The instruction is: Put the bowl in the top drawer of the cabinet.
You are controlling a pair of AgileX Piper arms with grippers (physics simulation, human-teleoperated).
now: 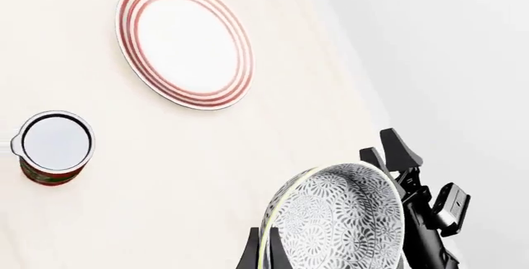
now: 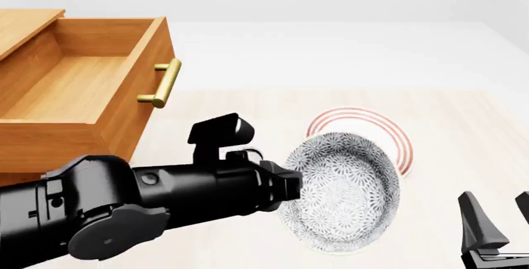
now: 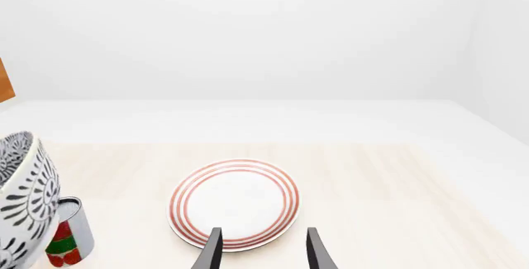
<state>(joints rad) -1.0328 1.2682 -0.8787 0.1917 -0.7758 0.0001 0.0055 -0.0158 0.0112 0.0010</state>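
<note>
The speckled grey-blue bowl (image 2: 347, 194) hangs tipped on its side above the table, its inside turned toward the front camera. My left gripper (image 2: 289, 188) is shut on its rim; in the left wrist view the fingers (image 1: 252, 253) pinch the bowl (image 1: 339, 219) at its edge. The top drawer (image 2: 124, 105) of the cabinet (image 2: 25, 27) stands pulled out at the left with nothing inside, brass handle (image 2: 163, 83) facing right. The bowl is right of and lower than the drawer. My right gripper (image 2: 500, 229) is open near the front right and holds nothing.
A white plate with red rings (image 2: 372, 129) lies on the table behind the bowl, also ahead of the right gripper (image 3: 262, 250). A red-and-green can (image 3: 70, 238) stands near the bowl (image 3: 21, 201).
</note>
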